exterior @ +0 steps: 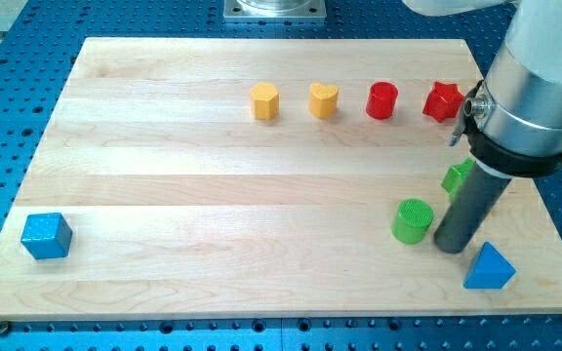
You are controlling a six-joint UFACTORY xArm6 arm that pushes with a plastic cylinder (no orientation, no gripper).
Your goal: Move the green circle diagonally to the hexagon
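Wooden board [164, 195]. My tip [451, 246] sits bare, holding nothing, just right of green circle [413, 220]; push up-left, centred, toward yellow hexagon [264, 100].

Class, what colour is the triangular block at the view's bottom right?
Blue. The triangular block shows clearly in the camera view, just right of my tip.

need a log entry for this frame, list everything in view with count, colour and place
hexagon: 1, yellow, top row, leftmost
heart: 1, yellow, top row, right of the hexagon
red cylinder: 1, red, top row, right of the heart
star: 1, red, top row, rightmost
green circle: 1, green, lower right, just left of my tip
green block: 1, green, shape partly hidden behind the rod
triangle: 1, blue, bottom right
cube: 1, blue, bottom left
board: 1, light wood, centre
my tip: 1, dark, beside the green circle's right side
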